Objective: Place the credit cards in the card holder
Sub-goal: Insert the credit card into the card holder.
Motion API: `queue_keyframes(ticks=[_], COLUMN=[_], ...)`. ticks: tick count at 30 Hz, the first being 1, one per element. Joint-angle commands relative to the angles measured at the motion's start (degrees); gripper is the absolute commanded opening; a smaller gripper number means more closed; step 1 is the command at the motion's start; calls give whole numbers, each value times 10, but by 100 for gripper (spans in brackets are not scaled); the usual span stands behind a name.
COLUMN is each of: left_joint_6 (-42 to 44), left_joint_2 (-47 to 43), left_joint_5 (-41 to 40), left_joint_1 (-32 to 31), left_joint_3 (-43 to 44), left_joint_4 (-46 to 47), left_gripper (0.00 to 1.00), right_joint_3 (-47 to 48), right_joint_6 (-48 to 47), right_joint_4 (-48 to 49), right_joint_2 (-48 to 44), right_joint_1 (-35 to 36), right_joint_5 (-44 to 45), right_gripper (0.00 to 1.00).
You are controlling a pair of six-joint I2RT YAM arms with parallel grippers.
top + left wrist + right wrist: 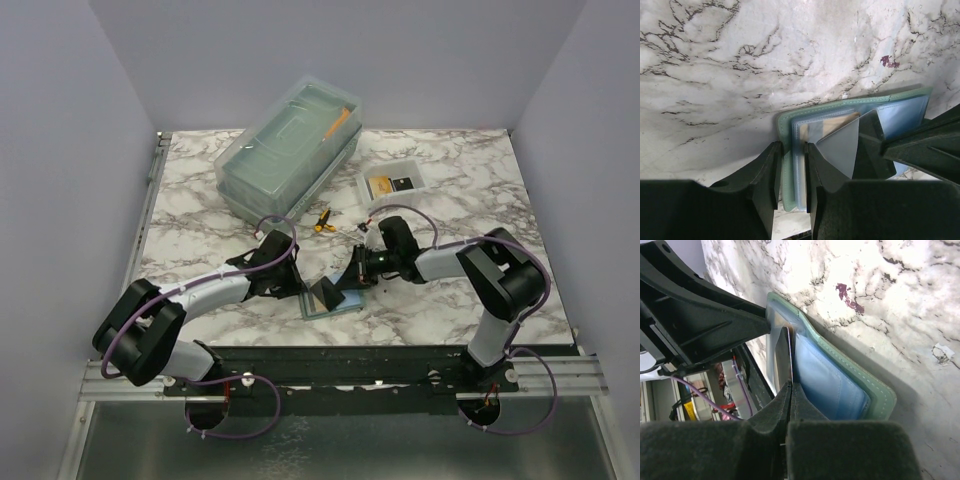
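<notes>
The grey-green card holder (338, 306) lies open on the marble table near the front edge. My left gripper (296, 284) is shut on its left edge; in the left wrist view the green cover and clear pocket (792, 165) sit between the jaws of the left gripper (791, 152). My right gripper (352, 275) is shut on a black credit card (327, 293), held on edge and tilted over the holder. In the right wrist view the right gripper (791, 386) pinches the card (783, 357), which stands at the pocket mouth of the card holder (860, 377). The card also shows in the left wrist view (842, 147).
A small white tray (412, 166) at the back right holds a gold-yellow card (379, 184) and a black card (402, 183). A large translucent lidded box (290, 148) stands at the back. A yellow-handled tool (323, 222) lies in front of it.
</notes>
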Motion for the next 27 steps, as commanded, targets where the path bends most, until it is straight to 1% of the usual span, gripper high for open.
queue_keyframes(ticks=[1,6,9,10,11,12,16,18,20,25,27], left_joint_6=[2,3,2,3,3,4,3,2,1,3,2], left_joint_2=[-1,-10,-16,-16,-16,-16,-11,-12,-12,-16,-20], left_joint_5=[-7,-6,-6,-5,-5,-6,-1,-1,1,2,4], left_joint_1=[-5,-6,-6,-6,-6,-6,-6,-6,-6,-6,-5], left_joint_3=[-24,-30,-34,-35,-35,-35,-36,-37,-37,-38,-40], left_joint_4=[-36,-33,-33,-33,-32,-32,-30,-28,-27,-27,-27], left_gripper=[28,28,29,30,30,30,30,30,30,30,31], right_joint_3=[-27,-67,-70,-76,-79,-76,-77,-77,-73,-67,-77], right_joint_6=[35,65,60,68,72,71,64,64,64,66,76], right_joint_4=[63,125,156,177,188,189,189,190,189,183,193], right_joint_2=[2,-7,-6,-3,2,7,14,16,21,23,15], right_joint_1=[20,24,25,24,25,25,25,25,25,25,25], right_joint_5=[51,74,32,16,4,-10,-40,-50,-59,-49,-29], right_gripper=[0,0,1,6,12,16,25,26,22,1,0])
